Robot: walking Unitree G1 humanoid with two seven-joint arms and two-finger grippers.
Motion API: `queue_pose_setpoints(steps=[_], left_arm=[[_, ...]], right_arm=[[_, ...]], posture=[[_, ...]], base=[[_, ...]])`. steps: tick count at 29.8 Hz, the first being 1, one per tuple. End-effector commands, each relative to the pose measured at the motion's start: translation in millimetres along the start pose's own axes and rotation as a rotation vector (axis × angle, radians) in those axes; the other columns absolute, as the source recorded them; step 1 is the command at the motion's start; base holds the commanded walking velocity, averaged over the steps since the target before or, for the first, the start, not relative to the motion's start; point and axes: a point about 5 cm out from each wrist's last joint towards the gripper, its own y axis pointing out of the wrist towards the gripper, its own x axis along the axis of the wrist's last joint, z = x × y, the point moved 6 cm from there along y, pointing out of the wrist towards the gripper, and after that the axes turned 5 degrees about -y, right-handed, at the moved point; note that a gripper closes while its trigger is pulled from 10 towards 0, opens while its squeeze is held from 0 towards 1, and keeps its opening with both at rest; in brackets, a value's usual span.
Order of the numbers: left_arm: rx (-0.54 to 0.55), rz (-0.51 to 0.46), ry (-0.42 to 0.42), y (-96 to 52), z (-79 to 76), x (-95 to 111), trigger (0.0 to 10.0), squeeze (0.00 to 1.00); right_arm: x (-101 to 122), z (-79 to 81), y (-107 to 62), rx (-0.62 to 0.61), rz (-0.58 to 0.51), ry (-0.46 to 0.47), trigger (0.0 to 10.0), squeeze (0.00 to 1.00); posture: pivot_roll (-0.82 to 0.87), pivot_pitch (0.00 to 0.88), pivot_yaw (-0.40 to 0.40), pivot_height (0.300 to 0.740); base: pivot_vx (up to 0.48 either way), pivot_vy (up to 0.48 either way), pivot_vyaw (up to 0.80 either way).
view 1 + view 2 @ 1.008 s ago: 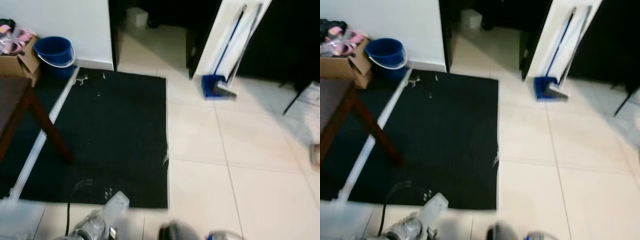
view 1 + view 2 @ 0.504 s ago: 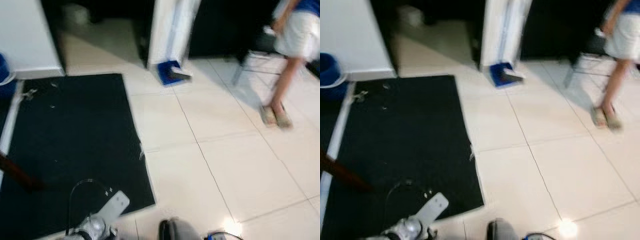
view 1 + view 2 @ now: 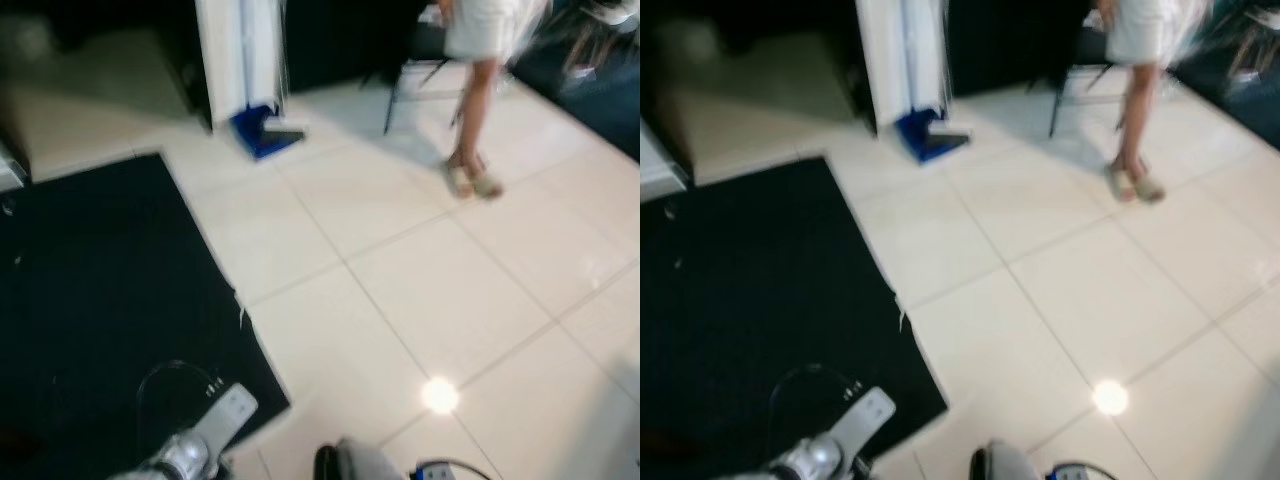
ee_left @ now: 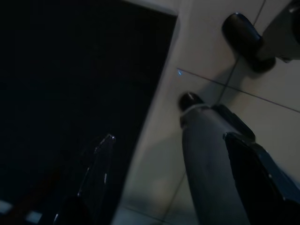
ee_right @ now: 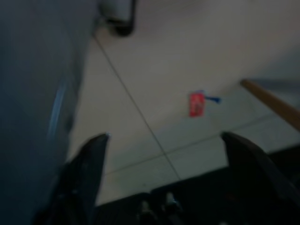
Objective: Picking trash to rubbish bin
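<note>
A floor of pale square tiles (image 3: 400, 300) is seen from above in the blurred head views, with a bright spot of reflected light (image 3: 439, 395) in the lower middle of the frame. A black mat (image 3: 100, 320) covers the left half of the frame, its edge running diagonally down toward the lower middle, and a few pale scraps (image 3: 241, 316) can be made out at that edge. In the upper left middle, a blue dustpan (image 3: 262, 131) is set on the tiles at the foot of a white panel (image 3: 240, 50). A person (image 3: 480, 90) in pale shorts and sandals is seen at the upper right, with dark chair legs (image 3: 392, 95) just beside. The robot's silver left arm (image 3: 205, 440) shows at the bottom left of the frame.

In the left wrist view, the left gripper (image 4: 168, 183) is hung over the border of the mat and the tiles, its two black fingers (image 4: 255, 168) spread apart with nothing between them. In the right wrist view, the right gripper (image 5: 164, 173) is likewise held with its fingers (image 5: 248, 159) wide apart and nothing held, over pale tiles. A small red piece of trash (image 5: 197, 104) is seen lying on the tiles beyond those fingers, near a brown wooden leg (image 5: 272, 105). A rubbish bin cannot be made out in the blur.
</note>
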Motion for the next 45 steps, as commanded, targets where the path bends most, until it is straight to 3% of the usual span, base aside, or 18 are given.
queue_pose_setpoints(steps=[1, 45], left_arm=[[-0.019, 0.064, -0.005, -0.6, -7.6, -23.4, 10.0, 0.00], [-0.012, 0.064, -0.008, -0.6, -6.4, -23.1, 10.0, 0.00]], right_arm=[[-2.2, 7.4, 0.6, 0.020, 0.000, 0.013, 10.0, 0.00], [-0.3, 12.3, 1.2, 0.039, 0.009, -0.005, 10.0, 0.00]], posture=[[0.11, 0.108, -0.030, 0.740], [0.11, 0.104, -0.030, 0.740]], base=[[0.000, 0.000, -0.80], [0.000, 0.000, -0.80]])
